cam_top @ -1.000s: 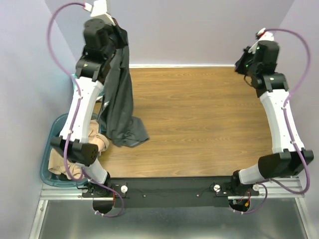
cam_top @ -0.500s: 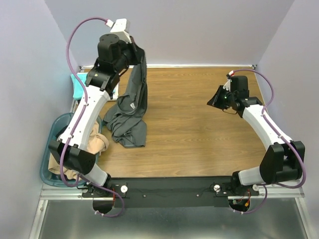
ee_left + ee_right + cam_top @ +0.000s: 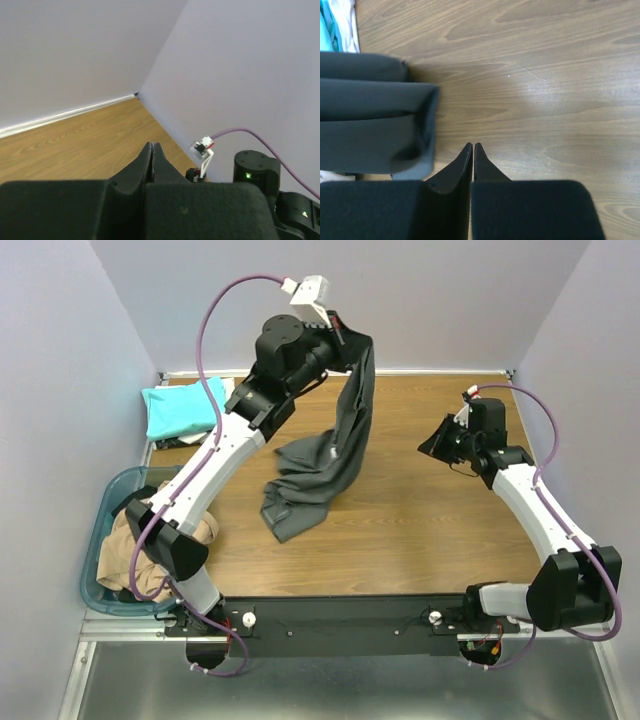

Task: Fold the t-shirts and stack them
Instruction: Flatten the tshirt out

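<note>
My left gripper [image 3: 350,340] is raised at the back middle of the table, shut on the top of the dark grey t-shirt [image 3: 315,465]. The shirt hangs down and its lower end lies bunched on the wood. In the left wrist view the fingertips [image 3: 151,146] are pressed together and the cloth is hidden. My right gripper [image 3: 435,445] is shut and empty, low over the table to the right of the shirt. In the right wrist view it [image 3: 472,146] points at bare wood, with the grey shirt [image 3: 370,125] to its left. A teal t-shirt [image 3: 180,408] lies at the back left.
A blue-green basket [image 3: 97,540] stands at the left front with a tan t-shirt [image 3: 135,555] in it. White cloth [image 3: 347,20] shows beside teal cloth [image 3: 326,25] in the right wrist view. Walls close the back and sides. The right arm [image 3: 255,170] shows in the left wrist view.
My left arm has swung right from the left edge to the back middle, dragging the grey shirt with it. The teal shirt is uncovered. The right arm came down, then held.
</note>
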